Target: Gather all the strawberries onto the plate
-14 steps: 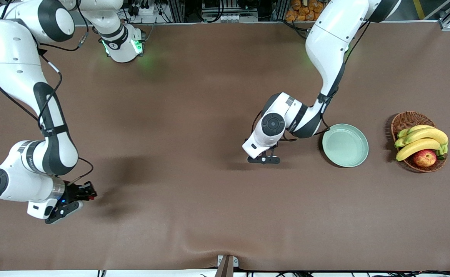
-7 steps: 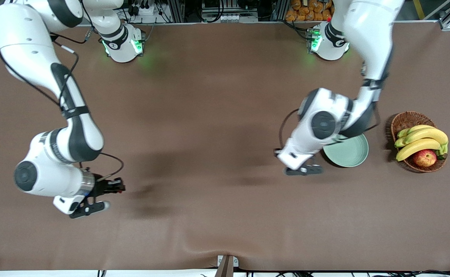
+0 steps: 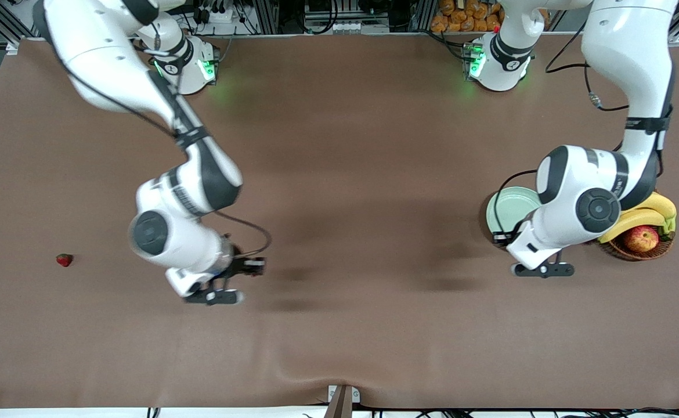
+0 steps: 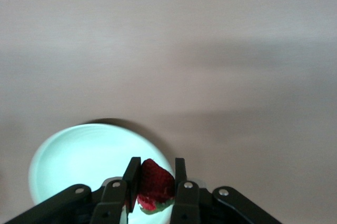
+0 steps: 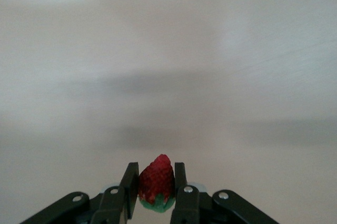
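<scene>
Over the last second the left gripper [image 4: 154, 190], clamped on a strawberry [image 4: 154, 184], has swung over the mint-green plate's [image 3: 510, 209] rim, so release looks next. The right gripper [image 5: 156, 190], pinching a second strawberry [image 5: 156, 182], has travelled toward the plate but remains well apart from it. A third strawberry [image 3: 64, 259] lies on the table, farthest from the plate.

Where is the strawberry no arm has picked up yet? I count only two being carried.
The loose strawberry lies on the brown table in the front view, alone near the right arm's end, away from the plate at the left arm's end.
</scene>
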Controlling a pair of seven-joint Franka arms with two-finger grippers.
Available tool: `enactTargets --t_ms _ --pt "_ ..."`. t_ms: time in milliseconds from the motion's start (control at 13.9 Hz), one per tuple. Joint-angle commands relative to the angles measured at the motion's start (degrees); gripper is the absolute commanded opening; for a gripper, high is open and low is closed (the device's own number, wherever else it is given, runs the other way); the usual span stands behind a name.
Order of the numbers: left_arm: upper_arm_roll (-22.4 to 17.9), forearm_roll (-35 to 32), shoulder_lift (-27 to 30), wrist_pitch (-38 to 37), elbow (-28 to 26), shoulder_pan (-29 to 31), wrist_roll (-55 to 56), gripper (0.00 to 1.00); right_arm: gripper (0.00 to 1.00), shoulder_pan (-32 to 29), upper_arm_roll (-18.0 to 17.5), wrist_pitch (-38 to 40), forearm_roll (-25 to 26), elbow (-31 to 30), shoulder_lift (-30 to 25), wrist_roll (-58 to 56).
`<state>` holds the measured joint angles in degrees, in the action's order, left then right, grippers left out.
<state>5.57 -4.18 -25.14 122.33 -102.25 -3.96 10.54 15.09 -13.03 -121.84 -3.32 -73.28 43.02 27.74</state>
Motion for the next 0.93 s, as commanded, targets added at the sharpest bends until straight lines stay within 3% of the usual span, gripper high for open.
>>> enactTargets --t_ms 0,431,647,719,791,863 --pt "0.84 -2.23 5.27 4.14 -9.27 2.38 -1.84 0.1 0.0 5.72 0.55 -3.74 -0.02 -0.2 0.92 10.81" --pt "0.84 -3.29 1.24 10.38 -13.15 4.23 -2.54 0.12 0.0 15.48 0.98 -17.79 0.5 -0.2 5.67 32.42" --pt "0.93 -3.29 -0.95 10.83 -13.15 5.63 -5.16 0.2 0.0 20.66 1.6 -22.38 0.77 -0.2 7.69 42.8" --pt "0.93 -3.29 -1.92 11.79 -13.24 6.5 -5.44 0.22 0.0 23.29 3.34 -24.13 0.77 -0.2 8.48 46.32" --pt "1.02 -3.29 -2.71 12.4 -13.41 6.77 -5.61 0.31 0.0 26.27 5.53 -25.36 0.77 -0.2 9.1 49.92" --pt "1.02 -3.29 -2.98 12.5 -13.33 6.78 -5.7 0.54 0.0 28.65 7.56 -25.9 0.68 -0.02 9.89 53.09"
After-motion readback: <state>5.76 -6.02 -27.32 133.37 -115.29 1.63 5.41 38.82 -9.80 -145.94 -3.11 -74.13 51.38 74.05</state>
